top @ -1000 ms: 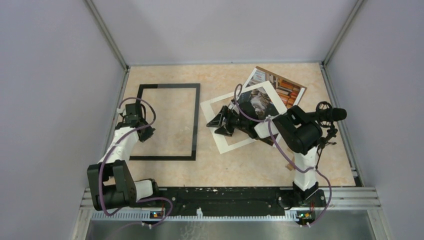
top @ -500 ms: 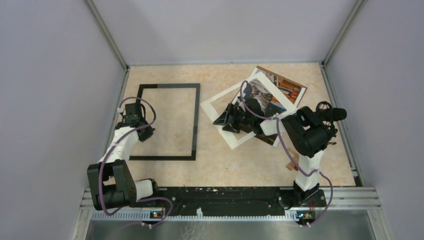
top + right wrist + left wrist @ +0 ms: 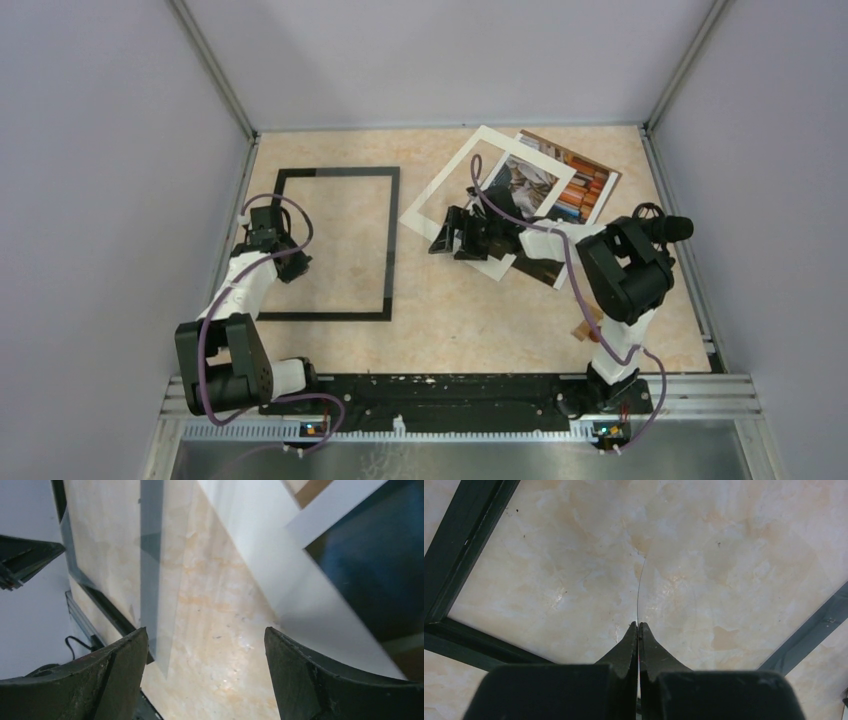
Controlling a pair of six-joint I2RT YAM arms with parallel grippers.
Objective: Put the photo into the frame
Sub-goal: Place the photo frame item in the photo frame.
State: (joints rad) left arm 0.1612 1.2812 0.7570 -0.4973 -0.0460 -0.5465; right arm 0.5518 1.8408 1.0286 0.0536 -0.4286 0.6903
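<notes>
The black-bordered frame (image 3: 392, 240) lies flat at the left of the table. My left gripper (image 3: 290, 266) is inside its left part, shut on the thin edge of a clear pane (image 3: 640, 587); frame bars (image 3: 464, 545) show on both sides. The photo (image 3: 578, 186), showing books, lies at the far right, partly under the white mat (image 3: 440, 195). My right gripper (image 3: 441, 240) is open and empty, low over bare table beside the mat's near left edge. The right wrist view shows its fingers (image 3: 206, 630) wide apart, with the mat (image 3: 280, 555) and the dark photo (image 3: 370, 570) to the right.
Grey walls close in the table on three sides. A metal rail (image 3: 460, 392) runs along the near edge by the arm bases. The clear pane shows as a faint grey sheet (image 3: 150, 555) in the right wrist view, with a frame bar (image 3: 107, 611) behind it.
The white mat has turned anticlockwise and slid a little towards the far side, over the photo. My right gripper now sits off the mat's near left edge. The left arm has hardly moved.
</notes>
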